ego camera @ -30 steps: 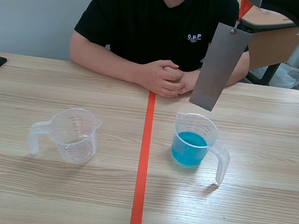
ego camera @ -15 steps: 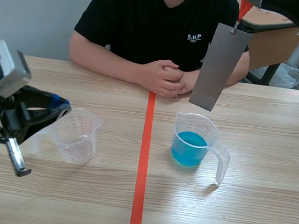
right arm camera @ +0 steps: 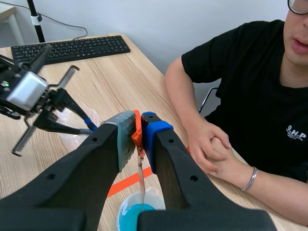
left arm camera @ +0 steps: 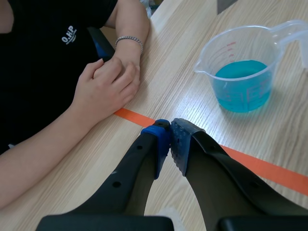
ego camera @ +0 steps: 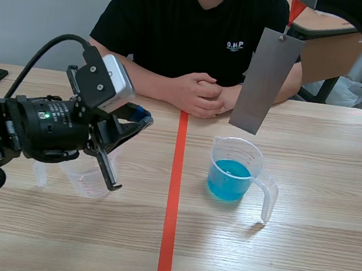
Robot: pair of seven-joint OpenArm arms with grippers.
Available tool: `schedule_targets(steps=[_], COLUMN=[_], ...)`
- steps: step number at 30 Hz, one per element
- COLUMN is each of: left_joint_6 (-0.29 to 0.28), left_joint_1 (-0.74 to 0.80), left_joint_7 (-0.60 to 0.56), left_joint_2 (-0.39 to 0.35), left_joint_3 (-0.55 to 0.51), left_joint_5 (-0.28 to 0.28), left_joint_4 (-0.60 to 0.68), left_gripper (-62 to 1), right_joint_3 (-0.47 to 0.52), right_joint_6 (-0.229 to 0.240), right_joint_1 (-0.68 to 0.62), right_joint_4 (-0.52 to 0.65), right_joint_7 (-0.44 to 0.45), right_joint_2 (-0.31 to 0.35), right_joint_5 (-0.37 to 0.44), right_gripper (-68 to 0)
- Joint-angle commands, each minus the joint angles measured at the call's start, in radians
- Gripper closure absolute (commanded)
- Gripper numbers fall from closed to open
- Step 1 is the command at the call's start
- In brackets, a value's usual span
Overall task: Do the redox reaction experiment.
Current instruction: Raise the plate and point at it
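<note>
Grey metal plate (ego camera: 266, 80) hangs straight below your right jaws, which are clenched on the orange tab (right arm camera: 137, 134) at its top edge. Gripping the tab keeps the pads off the metal and lets the plate dangle plumb. Its lower end sits above the blue-solution cup (ego camera: 232, 174), clear of the rim, so I'd judge you're staged for the dip, not in it yet. Left jaws are closed on nothing, pads nearly touching. The blue cup is ahead of them, across the tape line (left arm camera: 260, 166). Empty cup (ego camera: 81, 180) sits under that arm, mostly hidden. Person's hands (ego camera: 202, 95) rest beyond both jaws, so lower vertically.
</note>
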Motion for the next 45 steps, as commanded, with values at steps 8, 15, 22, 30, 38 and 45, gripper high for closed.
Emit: schedule_targets(steps=[8,15,22,30,38,45], left_joint_6=[-0.055,-0.131,-0.196,-0.224,-0.238,-0.206], left_joint_1=[-0.124,-0.198,-0.232,-0.240,-0.251,-0.254], left_joint_7=[-0.043,-0.058,-0.059,-0.053,-0.045,-0.037], left_joint_2=[0.114,0.177,0.221,0.252,0.288,0.298], left_joint_3=[0.045,0.079,0.084,0.084,0.084,0.084], left_joint_5=[0.055,0.089,0.091,0.091,0.091,0.091], left_joint_4=[-0.130,-0.205,-0.224,-0.225,-0.230,-0.230], left_gripper=[-4.4,-4.4,-4.4,-4.4,-4.4,-4.4], right_joint_3=[0.011,0.011,0.011,0.011,0.011,0.011], right_joint_6=[0.006,0.006,0.006,0.006,0.006,0.006], right_joint_1=[0.015,0.015,0.015,0.015,0.015,0.015], right_joint_4=[0.014,0.014,0.014,0.014,0.014,0.014], right_joint_7=[0.018,0.018,0.018,0.018,0.017,0.014], right_joint_2=[0.013,0.013,0.013,0.013,0.013,0.013], right_joint_5=[0.013,0.013,0.013,0.013,0.014,0.013], right_gripper=[-1.5,-1.5,-1.5,-1.5,-1.5,-1.5])
